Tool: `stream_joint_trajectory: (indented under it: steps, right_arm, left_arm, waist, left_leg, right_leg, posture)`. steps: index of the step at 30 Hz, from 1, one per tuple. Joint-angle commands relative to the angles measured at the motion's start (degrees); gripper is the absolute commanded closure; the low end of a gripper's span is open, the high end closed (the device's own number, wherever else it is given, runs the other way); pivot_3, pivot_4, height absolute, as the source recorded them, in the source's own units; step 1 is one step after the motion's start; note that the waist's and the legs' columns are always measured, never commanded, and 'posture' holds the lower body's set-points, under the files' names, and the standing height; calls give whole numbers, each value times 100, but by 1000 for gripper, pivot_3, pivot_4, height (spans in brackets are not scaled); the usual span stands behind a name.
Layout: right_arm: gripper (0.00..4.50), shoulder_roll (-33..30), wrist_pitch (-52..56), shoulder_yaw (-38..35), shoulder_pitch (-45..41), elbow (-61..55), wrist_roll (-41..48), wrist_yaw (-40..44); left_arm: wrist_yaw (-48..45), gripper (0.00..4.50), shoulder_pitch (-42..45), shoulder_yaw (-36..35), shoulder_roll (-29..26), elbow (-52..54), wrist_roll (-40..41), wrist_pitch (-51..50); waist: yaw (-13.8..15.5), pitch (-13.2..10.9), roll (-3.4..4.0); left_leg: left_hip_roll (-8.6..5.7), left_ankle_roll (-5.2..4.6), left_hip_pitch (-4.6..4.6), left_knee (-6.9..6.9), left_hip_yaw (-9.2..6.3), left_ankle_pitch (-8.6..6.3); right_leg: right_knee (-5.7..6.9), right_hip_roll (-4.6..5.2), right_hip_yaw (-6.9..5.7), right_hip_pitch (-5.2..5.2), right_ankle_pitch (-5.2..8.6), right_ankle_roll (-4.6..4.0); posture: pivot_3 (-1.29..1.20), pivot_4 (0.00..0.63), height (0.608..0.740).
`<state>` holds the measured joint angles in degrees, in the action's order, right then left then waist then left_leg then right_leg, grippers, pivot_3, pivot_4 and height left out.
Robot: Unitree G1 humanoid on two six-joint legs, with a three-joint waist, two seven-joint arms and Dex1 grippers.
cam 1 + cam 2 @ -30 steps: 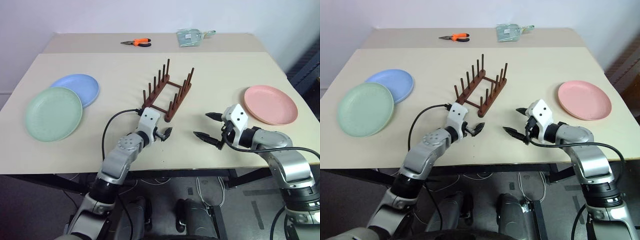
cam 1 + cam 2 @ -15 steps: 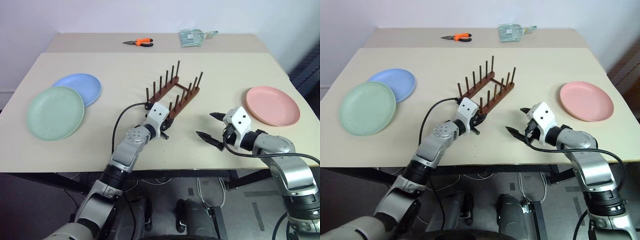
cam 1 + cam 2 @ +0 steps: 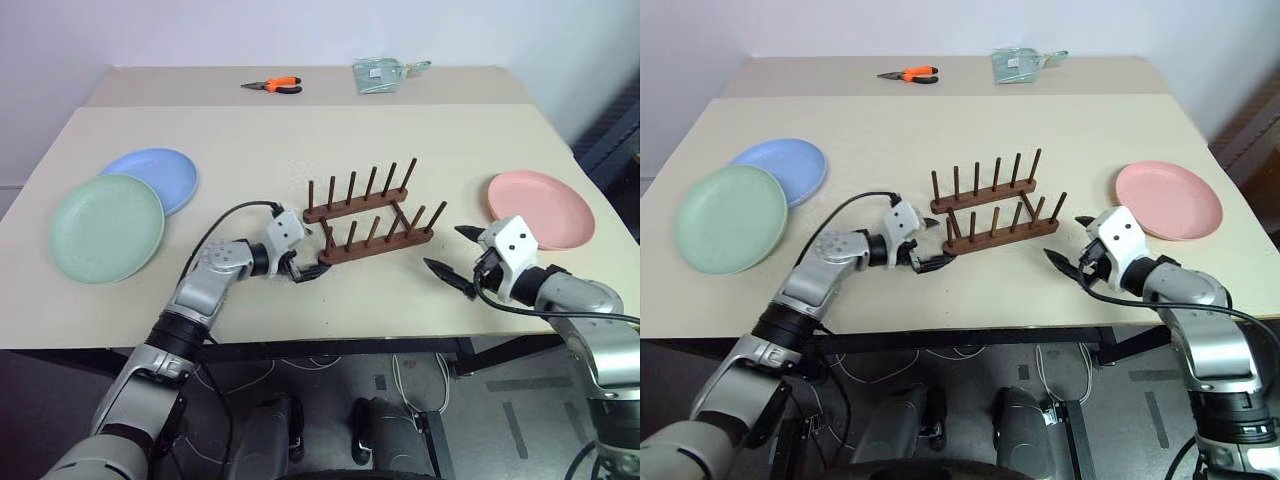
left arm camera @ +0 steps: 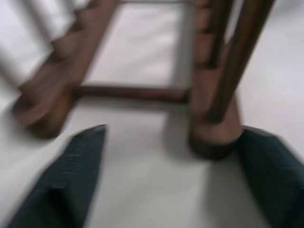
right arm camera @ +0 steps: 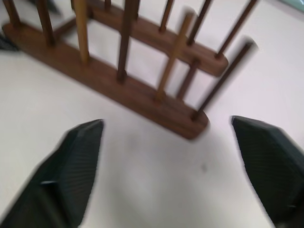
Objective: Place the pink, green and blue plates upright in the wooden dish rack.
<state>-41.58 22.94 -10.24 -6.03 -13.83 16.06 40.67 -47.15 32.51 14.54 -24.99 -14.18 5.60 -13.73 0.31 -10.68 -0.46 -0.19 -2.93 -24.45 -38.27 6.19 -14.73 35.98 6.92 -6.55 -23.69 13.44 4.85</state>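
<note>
Both open jaws flank the wooden dish rack (image 3: 366,220).

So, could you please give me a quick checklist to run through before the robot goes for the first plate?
1. Wooden dish rack standing on its base, pegs up: ok.
2. Rack slots free of plates: ok.
3. Left end effector open and clear of the rack: not ok; it is open, but one finger sits right against the rack's end.
4. Right end effector open and holding nothing: ok.
5. Pink plate flat with nothing on it, near the right arm: ok.
6. Green plate separate from the blue plate: not ok; its rim overlaps the blue one.
</note>
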Motion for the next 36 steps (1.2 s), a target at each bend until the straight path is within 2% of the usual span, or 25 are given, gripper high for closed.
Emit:
stream_joint_trajectory:
  steps: [1,3,6,9,12,16,22,25,28,33,36]
  right_arm:
    - [1861,-208,114,-279,143,-220,118,127]
    - [2904,-235,157,-145,161,-212,47,140]
    - [4425,-207,234,232,34,-68,-186,79]
    - [4425,-54,81,747,-302,372,-629,-110]
    - [4425,308,165,958,-769,870,-721,-327]
    - [4425,661,90,1199,-1408,1673,-1036,-640]
    - [4425,949,-354,1338,-2110,2686,-1430,-997]
    - [4425,762,-375,1169,-2104,2617,-1344,-812]
    - [3602,235,-455,916,-1863,2305,-1377,-608]
    - [1217,-631,-732,510,-1494,2221,-1566,-575]
    - [1217,-879,-960,557,-1520,2769,-1800,-635]
  left_arm:
    - [-248,180,-686,-207,-351,1091,296,-549]
    - [-271,969,-990,-187,-349,1815,556,-1077]
    - [-134,2425,-1155,201,-173,2589,546,-1622]
    - [555,2425,-931,659,287,2562,-34,-1929]
    - [1454,2425,-667,695,803,2132,-483,-2451]
    - [2198,2425,-501,505,1122,1746,-809,-2476]
    - [2538,2425,-348,337,1138,1355,-853,-2253]
    - [2525,2425,-342,331,1067,1330,-845,-2189]
    - [2583,2455,-365,239,1006,1318,-847,-2155]
    - [2739,2455,-331,102,1014,1096,-878,-2027]
    - [2742,2455,-266,91,1061,978,-846,-1990]
  waist:
    - [-22,1,2]
    - [-20,2,4]
    - [38,1,4]
    - [62,1,4]
    - [50,0,1]
    - [5,1,3]
    - [-8,2,3]
    - [-4,2,4]
    - [5,2,5]
    - [17,4,7]
    - [-15,8,11]
  left_leg:
    - [1,1,2,1,0,0]
    - [3,2,3,3,0,1]
    - [1,2,3,0,-1,0]
    - [-6,-3,1,-3,-2,-3]
    - [-8,-7,-1,-4,-3,-3]
    - [-3,3,4,-4,-1,4]
    - [-3,4,9,-4,0,5]
    - [-3,4,9,-4,0,5]
    - [-3,4,8,-4,0,5]
    - [-4,3,8,-4,2,4]
    - [2,9,18,-1,3,7]
  right_leg:
    - [0,-1,1,2,0,0]
    - [-1,0,2,2,1,-1]
    - [-1,3,1,4,0,0]
    - [-3,8,0,7,0,0]
    - [-2,3,-1,8,1,2]
    - [4,-12,2,6,1,2]
    - [8,-12,3,9,1,2]
    - [8,-11,2,9,1,2]
    - [7,-11,2,9,1,2]
    - [3,-5,3,10,1,2]
    - [5,-8,4,14,1,1]
  posture:
    - [0,150,740]
    - [0,150,740]
    - [0,150,740]
    - [0,150,740]
    - [0,150,740]
    - [0,150,740]
    - [0,150,740]
    - [0,150,740]
    - [0,150,740]
    - [0,150,740]
    - [0,150,740]
